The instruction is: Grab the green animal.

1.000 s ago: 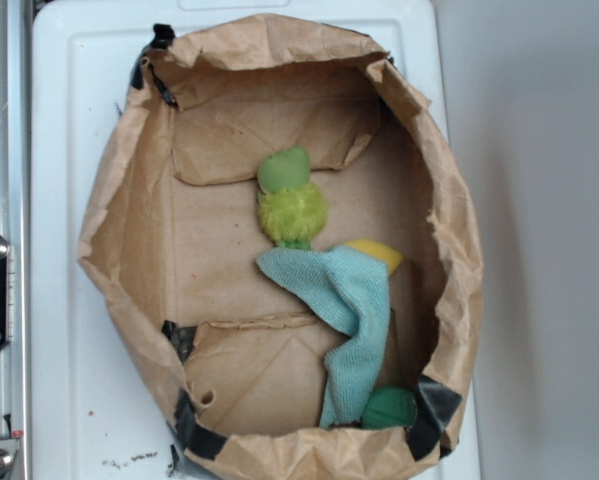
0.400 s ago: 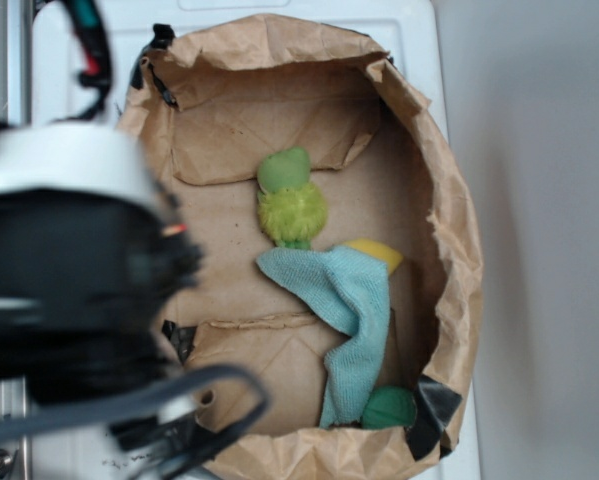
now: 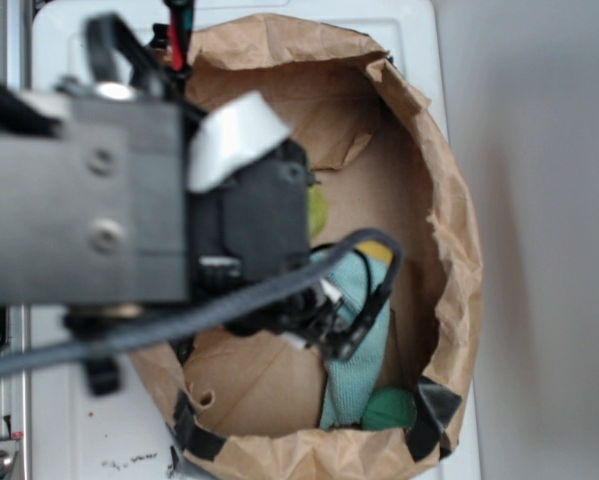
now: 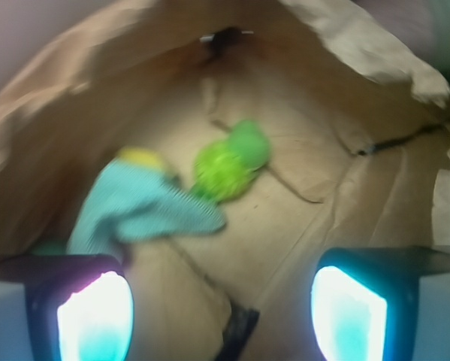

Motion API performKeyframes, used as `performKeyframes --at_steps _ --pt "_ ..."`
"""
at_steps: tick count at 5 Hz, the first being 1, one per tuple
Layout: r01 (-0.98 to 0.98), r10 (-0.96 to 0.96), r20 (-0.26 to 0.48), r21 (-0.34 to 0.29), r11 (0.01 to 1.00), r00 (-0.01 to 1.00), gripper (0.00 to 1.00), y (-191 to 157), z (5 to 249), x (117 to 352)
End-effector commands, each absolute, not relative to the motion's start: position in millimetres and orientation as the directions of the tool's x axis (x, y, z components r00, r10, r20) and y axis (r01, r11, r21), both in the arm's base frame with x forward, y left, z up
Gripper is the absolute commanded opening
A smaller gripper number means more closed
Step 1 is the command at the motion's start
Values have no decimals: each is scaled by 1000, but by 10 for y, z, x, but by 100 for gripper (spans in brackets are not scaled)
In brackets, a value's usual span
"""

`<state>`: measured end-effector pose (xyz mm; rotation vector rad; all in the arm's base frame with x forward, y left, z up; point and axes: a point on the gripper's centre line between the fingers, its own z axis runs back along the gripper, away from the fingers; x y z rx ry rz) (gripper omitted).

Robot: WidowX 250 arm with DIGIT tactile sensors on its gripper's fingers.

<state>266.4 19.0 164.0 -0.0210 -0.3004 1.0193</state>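
The green animal [image 4: 228, 160] lies on the floor of the brown paper bag [image 4: 345, 45], its smooth olive head pointing up-right and its fuzzy lime body beside a teal cloth [image 4: 138, 204]. My gripper [image 4: 223, 316] is open, both fingers low in the wrist view, and it hovers well short of the animal with only bag floor between them. In the exterior view my arm [image 3: 179, 200] covers the bag's left and middle. Only a sliver of the green animal [image 3: 319, 211] shows at its edge.
The teal cloth [image 3: 357, 375] drapes toward the bag's near right corner, where a darker green lump [image 3: 389, 408] sits. A yellow object [image 3: 375, 248] peeks out from under the cloth. The crumpled bag wall [image 3: 449, 230] rings everything. Black tape [image 4: 238, 331] marks the floor fold.
My arm has swung in from the left over the bag and now hides most of the animal in the exterior view. The toys and cloth have not moved.
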Motion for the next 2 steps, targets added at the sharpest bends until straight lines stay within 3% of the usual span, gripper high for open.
performKeyframes --at_steps 1,2 --pt "-957 939 295 -169 235 179 100 445 1461 2703" --pt "-954 948 265 -190 232 177 100 530 1319 2741"
